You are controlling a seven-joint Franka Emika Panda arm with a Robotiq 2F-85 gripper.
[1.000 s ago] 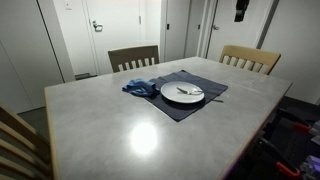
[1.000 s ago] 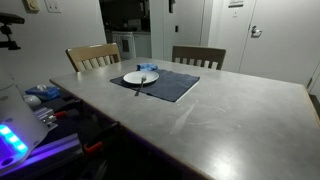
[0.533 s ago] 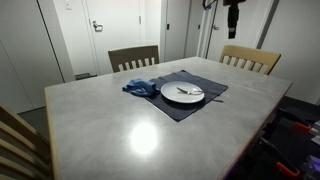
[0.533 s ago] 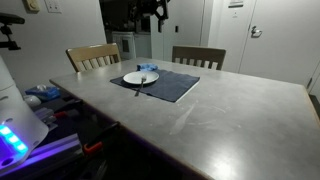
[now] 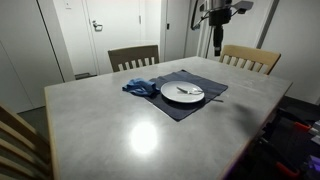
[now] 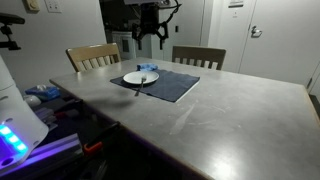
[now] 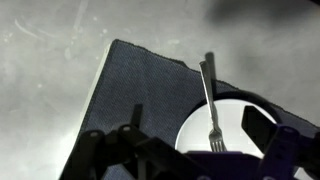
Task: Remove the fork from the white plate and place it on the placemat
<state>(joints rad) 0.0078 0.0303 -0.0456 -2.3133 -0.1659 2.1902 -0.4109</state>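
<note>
A silver fork (image 7: 209, 100) lies on the white plate (image 7: 235, 115), tines on the plate and handle reaching past the rim over the dark blue placemat (image 7: 140, 85). The plate (image 5: 183, 94) (image 6: 140, 77), with the fork (image 5: 190, 91) (image 6: 142, 82) on it, sits on the placemat (image 5: 205, 82) (image 6: 170, 87) in both exterior views. My gripper (image 5: 218, 42) (image 6: 148, 35) hangs high above the plate, open and empty. In the wrist view my gripper (image 7: 196, 123) looks down with its left finger over the placemat and its right finger over the plate.
A crumpled blue cloth (image 5: 140, 87) lies on the placemat's corner beside the plate. Wooden chairs (image 5: 133, 57) (image 5: 250, 58) stand at the table's far side. Cluttered equipment (image 6: 45, 98) sits beyond the grey table's edge (image 6: 75, 80).
The arm has come down from the top of both exterior views and moved over the plate. Fork, plate and cloth have not moved.
</note>
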